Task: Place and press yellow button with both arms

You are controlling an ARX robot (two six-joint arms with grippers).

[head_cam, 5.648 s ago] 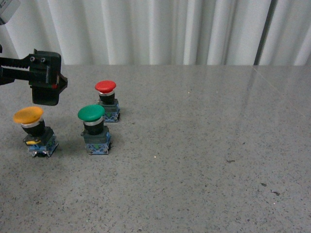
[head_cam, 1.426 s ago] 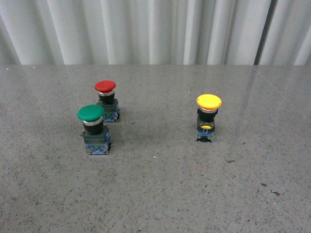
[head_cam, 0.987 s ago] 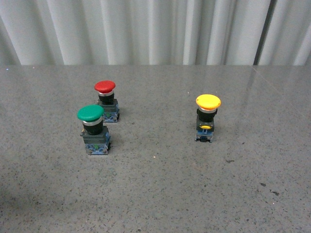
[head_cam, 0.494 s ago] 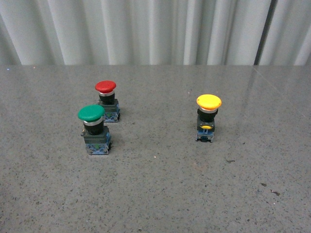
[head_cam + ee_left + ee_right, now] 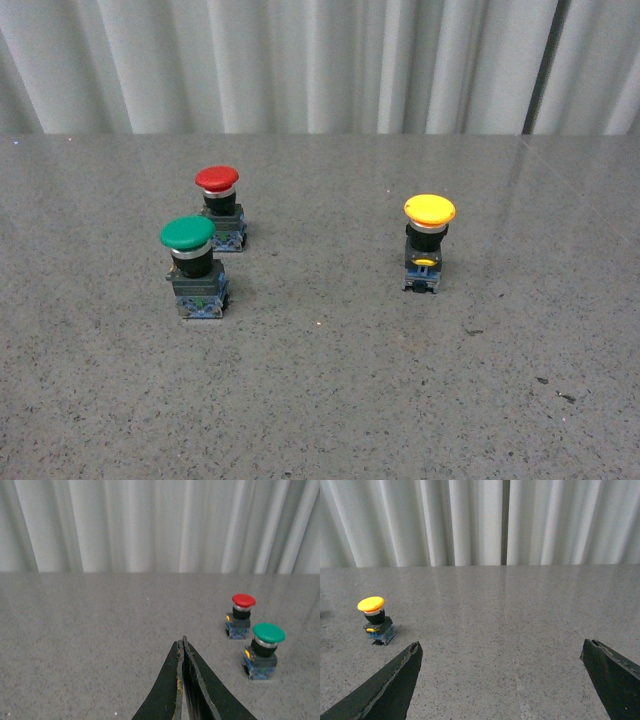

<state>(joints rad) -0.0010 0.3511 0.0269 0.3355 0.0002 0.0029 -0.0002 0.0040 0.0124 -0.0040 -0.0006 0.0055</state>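
The yellow button (image 5: 429, 243) stands upright on the grey table, right of centre in the front view, with nothing touching it. It also shows far off in the right wrist view as the yellow button (image 5: 374, 618). Neither arm appears in the front view. My left gripper (image 5: 183, 641) is shut, its two black fingers pressed together with nothing between them, hanging over bare table. My right gripper (image 5: 501, 647) is open wide, nothing between its fingers, and the yellow button lies well outside them.
A green-capped button (image 5: 194, 266) and a red-capped button (image 5: 220, 207) stand close together at the left of the table (image 5: 330, 400). Both show in the left wrist view: the green-capped button (image 5: 263, 650) and the red-capped button (image 5: 240, 615). White curtain folds close off the back.
Since the earliest frame the yellow button has gone from the left of the table to right of centre, and the left arm has left the front view. Over the last second my left gripper has shut and still moves slowly; my right gripper and the buttons stay still.
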